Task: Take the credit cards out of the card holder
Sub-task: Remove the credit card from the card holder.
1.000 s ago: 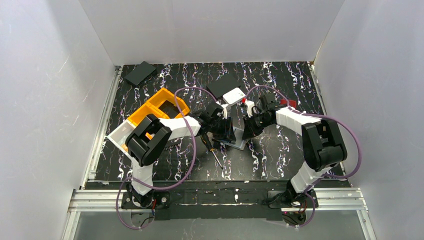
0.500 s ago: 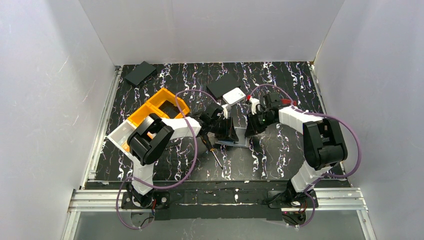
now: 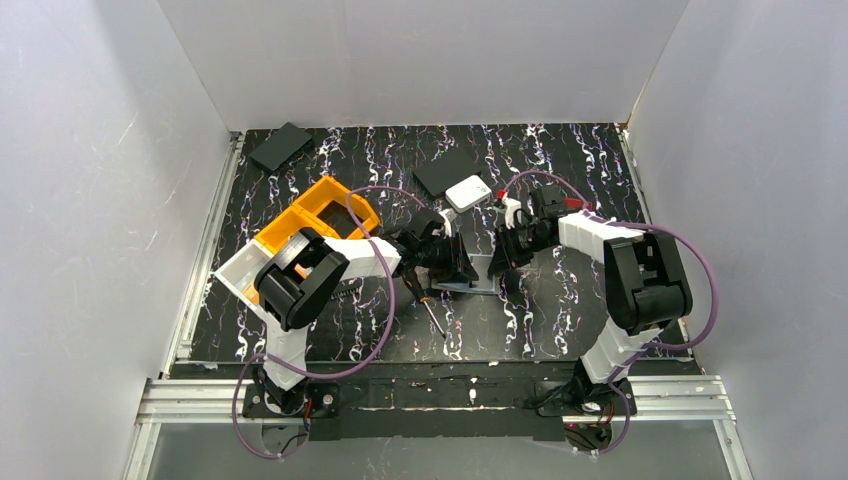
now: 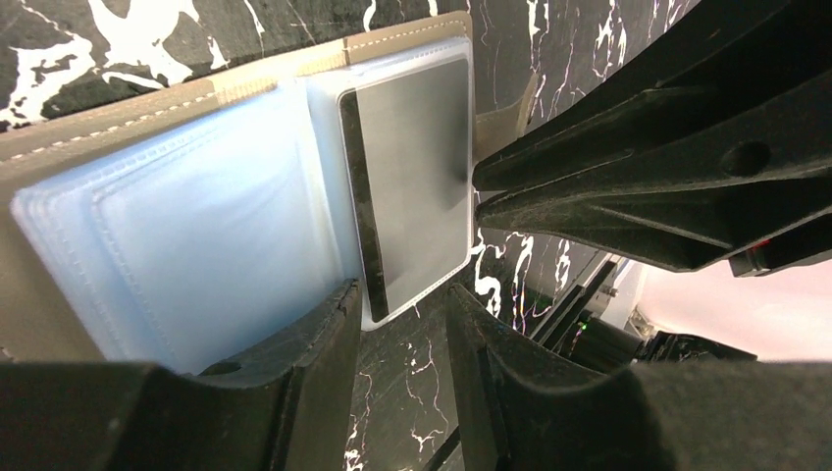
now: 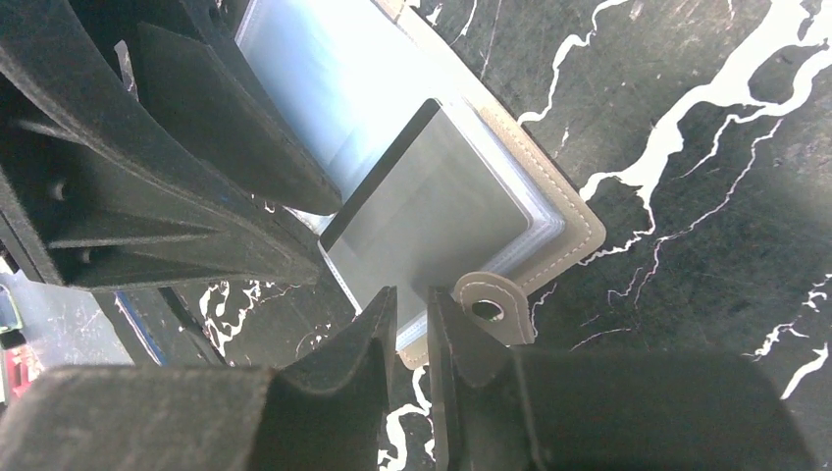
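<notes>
The card holder (image 3: 482, 272) lies open on the table between both grippers, with its taupe cover (image 4: 118, 123) beneath pale blue sleeves (image 4: 196, 235). A grey credit card (image 4: 412, 186) with a dark stripe sits in the end sleeve, also shown at the card (image 5: 432, 211). My left gripper (image 4: 402, 304) is open at the sleeves' near corner. One finger rests on the sleeves, and the card's corner and table show in the gap. My right gripper (image 5: 412, 299) is open by a narrow gap at the card's outer edge, beside the snap tab (image 5: 471, 289). Any other cards are hidden.
A screwdriver (image 3: 425, 300) lies just left of the holder. An orange bin (image 3: 310, 215) and a white tray (image 3: 235, 270) stand at the left. A white square box (image 3: 467, 193) and a flat black rectangle (image 3: 445, 170) lie behind the grippers. Another black rectangle (image 3: 280, 146) is at the far left.
The holder has settled flatter and shifted slightly toward the back. The right gripper has drawn back a little to the holder's right end. The left gripper has stayed over the left half.
</notes>
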Tool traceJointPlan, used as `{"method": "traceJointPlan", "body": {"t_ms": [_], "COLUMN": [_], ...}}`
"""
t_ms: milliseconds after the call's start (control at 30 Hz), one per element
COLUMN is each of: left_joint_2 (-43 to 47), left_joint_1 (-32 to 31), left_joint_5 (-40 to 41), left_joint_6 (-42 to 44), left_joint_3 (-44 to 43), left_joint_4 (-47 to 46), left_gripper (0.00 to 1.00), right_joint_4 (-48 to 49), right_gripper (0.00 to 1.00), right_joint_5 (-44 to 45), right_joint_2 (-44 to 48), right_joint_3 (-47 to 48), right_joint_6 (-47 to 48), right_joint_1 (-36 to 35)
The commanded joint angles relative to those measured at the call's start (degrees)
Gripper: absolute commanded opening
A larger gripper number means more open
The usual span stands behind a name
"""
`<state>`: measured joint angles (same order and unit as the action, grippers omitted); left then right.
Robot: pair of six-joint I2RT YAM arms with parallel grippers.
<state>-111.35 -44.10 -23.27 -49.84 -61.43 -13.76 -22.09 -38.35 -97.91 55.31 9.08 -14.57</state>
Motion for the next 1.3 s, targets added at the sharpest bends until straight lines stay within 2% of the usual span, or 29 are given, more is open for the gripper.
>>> {"method": "traceJointPlan", "body": {"t_ms": [0,233,567,800,1033,1267], "left_joint_2": [0.9,-0.3,-1.6,-2.3,-2.2,-2.2], "left_joint_1": [-0.1,0.1,0.4,0.7,0.8,0.8], "left_joint_5": [2.1,2.3,1.6,1.3,1.4,1.6], "left_joint_6": [-1.6,-2.5,-2.3,-2.2,-2.2,-2.6], "left_joint_3": [0.2,0.1,0.1,0.4,0.3,0.6], "left_joint_4": [-0.6,-0.6,-0.6,-0.7,-0.6,-0.7], "left_gripper": [0.36,0.37,0.32,0.30,0.30,0.30], "right_joint_4": [1.3,1.8,2.2,2.9,3.5,3.9], "right_gripper": [0.27,0.29,0.29,0.23,0.08,0.09], "right_joint_5": [-1.4,-0.1,-5.2,-7.2,-8.6,-5.5], "right_joint_2": [-1.4,-1.9,-4.2,-4.2,-3.8,-3.6], "right_joint_3": [-0.1,-0.2,-0.1,-0.3,-0.6,-0.8], "right_joint_6": [-1.3,-2.5,-3.8,-4.6,-5.0,-5.7], "right_joint_1": [0.7,1.3,1.5,2.3,3.0,3.5]}}
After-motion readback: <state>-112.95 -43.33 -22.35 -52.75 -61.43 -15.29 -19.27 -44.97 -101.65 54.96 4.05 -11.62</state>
